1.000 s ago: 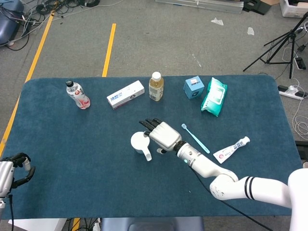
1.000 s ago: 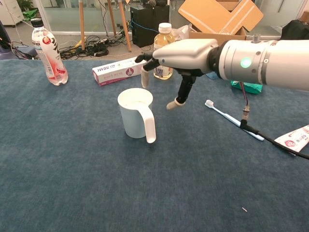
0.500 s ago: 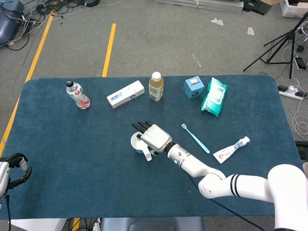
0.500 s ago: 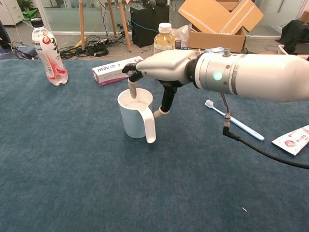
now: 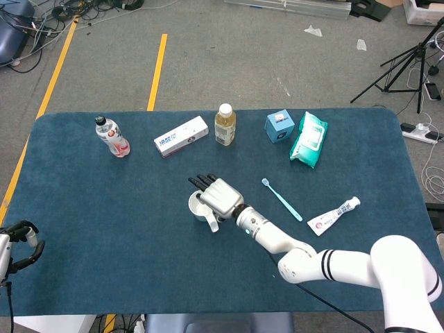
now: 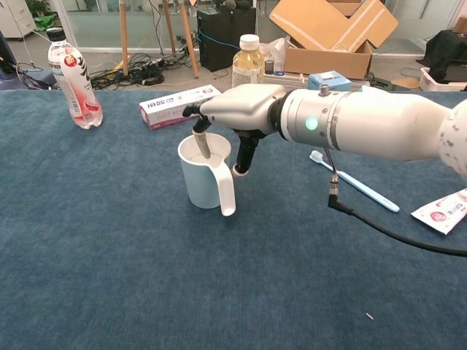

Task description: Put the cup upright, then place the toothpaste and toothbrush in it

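Reaching into upright cup [image 6: 203,179] — right hand [image 5: 216,195] fingers inside, apparently gripping rim | left hand [image 5: 17,241] curled, head view only

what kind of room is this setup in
Probably a lab or workshop, not a home: a blue-covered table on grey carpet with yellow floor tape, loose cables, a tripod and cardboard boxes.

Head view: taken from high above the near edge of the table [image 5: 83,263], facing down. Chest view: low, close, facing the far edge. Shared: cup [image 5: 199,206] [image 6: 203,175].
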You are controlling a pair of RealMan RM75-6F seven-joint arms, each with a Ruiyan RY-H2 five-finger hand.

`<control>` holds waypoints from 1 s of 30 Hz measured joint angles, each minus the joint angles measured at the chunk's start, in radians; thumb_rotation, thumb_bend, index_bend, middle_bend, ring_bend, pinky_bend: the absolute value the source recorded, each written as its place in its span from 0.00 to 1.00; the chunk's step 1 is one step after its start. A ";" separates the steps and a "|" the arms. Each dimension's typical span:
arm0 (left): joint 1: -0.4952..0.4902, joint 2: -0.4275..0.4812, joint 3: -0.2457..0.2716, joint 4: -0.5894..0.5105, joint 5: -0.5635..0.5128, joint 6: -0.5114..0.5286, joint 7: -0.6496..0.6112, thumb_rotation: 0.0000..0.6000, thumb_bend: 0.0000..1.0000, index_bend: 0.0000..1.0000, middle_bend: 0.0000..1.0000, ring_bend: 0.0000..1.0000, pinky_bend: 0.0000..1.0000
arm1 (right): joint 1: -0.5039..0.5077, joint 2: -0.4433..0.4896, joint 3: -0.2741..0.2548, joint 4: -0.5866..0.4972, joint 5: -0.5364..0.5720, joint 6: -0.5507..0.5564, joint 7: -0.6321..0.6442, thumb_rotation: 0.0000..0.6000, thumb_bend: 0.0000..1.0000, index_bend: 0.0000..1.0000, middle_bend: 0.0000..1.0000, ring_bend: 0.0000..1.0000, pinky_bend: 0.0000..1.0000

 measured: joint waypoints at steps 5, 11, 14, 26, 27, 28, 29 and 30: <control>0.000 0.003 -0.001 -0.001 -0.001 -0.001 -0.004 1.00 0.36 0.57 0.47 0.54 0.52 | 0.011 -0.012 -0.008 0.018 0.012 0.003 -0.003 1.00 0.16 0.49 0.00 0.00 0.16; 0.003 0.004 0.000 0.000 0.001 0.002 -0.010 1.00 0.36 0.57 0.47 0.54 0.52 | 0.016 -0.017 -0.016 0.024 0.020 0.011 -0.008 1.00 0.18 0.54 0.00 0.00 0.16; 0.002 0.005 0.000 0.000 0.001 0.001 -0.011 1.00 0.36 0.57 0.47 0.54 0.52 | 0.019 -0.018 -0.020 0.025 0.027 0.013 -0.012 1.00 0.18 0.57 0.00 0.00 0.16; 0.003 0.008 -0.001 -0.002 0.001 0.001 -0.017 1.00 0.36 0.57 0.47 0.54 0.52 | 0.028 -0.020 -0.034 0.023 0.055 0.025 -0.036 1.00 0.21 0.68 0.00 0.00 0.16; 0.003 0.008 -0.001 -0.002 0.001 0.001 -0.017 1.00 0.36 0.57 0.47 0.54 0.52 | 0.028 -0.020 -0.035 0.023 0.057 0.026 -0.038 1.00 0.21 0.68 0.00 0.00 0.16; 0.003 0.008 -0.001 -0.002 0.002 0.001 -0.018 1.00 0.36 0.57 0.47 0.54 0.52 | 0.029 -0.020 -0.037 0.023 0.060 0.027 -0.041 1.00 0.22 0.69 0.00 0.00 0.16; 0.004 0.008 -0.001 -0.002 0.003 0.002 -0.018 1.00 0.36 0.57 0.47 0.54 0.52 | 0.029 -0.020 -0.038 0.022 0.062 0.028 -0.043 1.00 0.22 0.69 0.00 0.00 0.16; 0.004 0.009 0.000 -0.002 0.003 0.002 -0.018 1.00 0.36 0.57 0.47 0.54 0.52 | 0.030 -0.020 -0.039 0.021 0.064 0.029 -0.044 1.00 0.22 0.69 0.00 0.00 0.16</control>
